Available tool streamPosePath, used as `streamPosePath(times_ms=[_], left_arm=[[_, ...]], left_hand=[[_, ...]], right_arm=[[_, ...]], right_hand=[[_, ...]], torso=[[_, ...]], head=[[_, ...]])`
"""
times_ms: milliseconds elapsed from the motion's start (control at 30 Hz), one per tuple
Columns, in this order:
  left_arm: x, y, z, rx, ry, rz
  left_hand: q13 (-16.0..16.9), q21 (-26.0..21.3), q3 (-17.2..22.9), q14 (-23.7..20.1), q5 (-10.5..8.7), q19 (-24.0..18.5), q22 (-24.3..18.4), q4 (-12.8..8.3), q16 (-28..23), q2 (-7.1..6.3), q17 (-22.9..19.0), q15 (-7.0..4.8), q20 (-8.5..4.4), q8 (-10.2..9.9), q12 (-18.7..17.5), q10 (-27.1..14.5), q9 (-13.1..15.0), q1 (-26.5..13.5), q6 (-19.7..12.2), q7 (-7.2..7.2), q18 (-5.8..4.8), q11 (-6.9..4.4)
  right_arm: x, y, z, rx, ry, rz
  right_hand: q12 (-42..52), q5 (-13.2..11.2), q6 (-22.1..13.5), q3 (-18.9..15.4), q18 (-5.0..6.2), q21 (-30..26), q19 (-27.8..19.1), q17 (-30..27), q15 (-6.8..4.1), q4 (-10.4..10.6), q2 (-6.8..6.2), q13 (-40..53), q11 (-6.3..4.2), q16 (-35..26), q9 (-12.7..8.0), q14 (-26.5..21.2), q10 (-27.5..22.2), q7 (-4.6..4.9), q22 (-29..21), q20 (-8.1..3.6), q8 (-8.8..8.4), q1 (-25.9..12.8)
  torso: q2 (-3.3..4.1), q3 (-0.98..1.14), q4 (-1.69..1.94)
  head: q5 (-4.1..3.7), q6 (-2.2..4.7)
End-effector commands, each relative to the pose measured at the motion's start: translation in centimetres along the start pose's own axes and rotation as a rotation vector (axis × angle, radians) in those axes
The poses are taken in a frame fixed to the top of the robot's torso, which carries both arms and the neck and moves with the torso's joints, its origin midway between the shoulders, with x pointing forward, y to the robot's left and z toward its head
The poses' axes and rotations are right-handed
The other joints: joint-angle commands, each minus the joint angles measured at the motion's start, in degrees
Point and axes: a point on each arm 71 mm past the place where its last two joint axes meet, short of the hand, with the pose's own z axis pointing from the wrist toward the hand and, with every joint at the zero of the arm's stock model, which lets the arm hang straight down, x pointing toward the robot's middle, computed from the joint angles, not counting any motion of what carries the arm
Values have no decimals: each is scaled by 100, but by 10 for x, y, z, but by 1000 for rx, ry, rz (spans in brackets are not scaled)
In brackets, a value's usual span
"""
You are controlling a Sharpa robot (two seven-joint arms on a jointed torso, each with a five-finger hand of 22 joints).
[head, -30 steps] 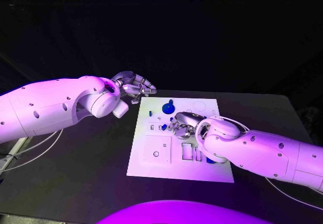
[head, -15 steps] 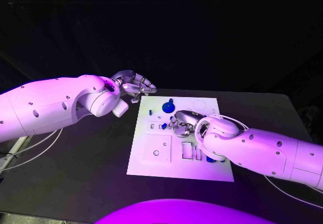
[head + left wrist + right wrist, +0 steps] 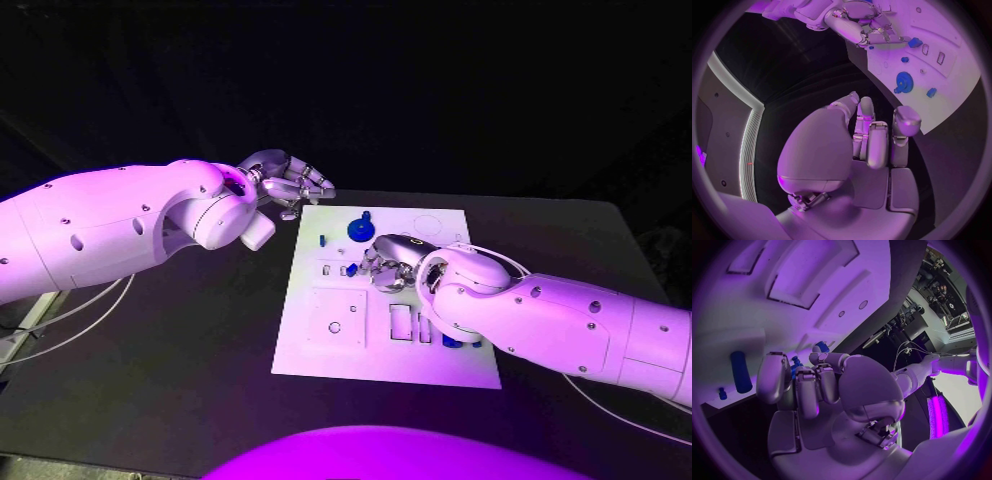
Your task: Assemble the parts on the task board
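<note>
While my arms reach in over the black desk (image 3: 173, 370), this is how things lie, nearest first.

Board, near end: the white task board (image 3: 332, 362) lies flat mid-desk, with rectangular recesses (image 3: 401, 322) cut in this end.

Right robot hand: my right robot hand (image 3: 387, 266) is down over the middle of the board, fingers curled together. A small blue part (image 3: 796, 363) shows between the fingertips in the right wrist view, but it lies on the board below them, not pinched.

Parts by that robot hand: a blue cylinder (image 3: 740, 371) lies on the board beside it, with a tiny blue peg (image 3: 722, 393) just next to the cylinder.

Board, far end: a blue gear (image 3: 359, 232) sits on the board, with a small blue piece (image 3: 366, 216) just beyond it.

Left robot hand: my left robot hand (image 3: 287, 184) hovers off the board's far left corner, over the desk, fingers curled in with nothing in them and touching no part.
</note>
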Motion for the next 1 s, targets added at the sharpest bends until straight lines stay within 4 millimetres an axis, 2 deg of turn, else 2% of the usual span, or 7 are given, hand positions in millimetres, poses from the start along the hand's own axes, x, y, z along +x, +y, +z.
streamPosePath(times_ms=[33,1000], left_arm=[[2,-2,0,8,16,2],[1,-1,0,7,15,2]], left_hand=[[-9,29,34,203,1,11,6,-7,39,-28,607,49,33,-14,-27,-13,-7,44,34,13,22,44],[-16,38,41,205,1,18,22,-4,46,-35,613,53,36,-34,-28,-16,-26,38,49,16,19,47]], right_arm=[[0,2,1,-14,-9,-12],[-2,2,5,-10,-15,-9]], right_hand=[[17,24,39,-6,-51,0,11,1507,11,-23,13,1012,12,36,-5,599,282,4,7,10,15,-52],[11,14,47,-13,-51,-2,11,1507,15,-22,20,1009,15,36,-6,599,279,6,7,13,14,-56]], torso=[[0,3,0],[1,0,1]], head=[[4,2],[0,-24]])
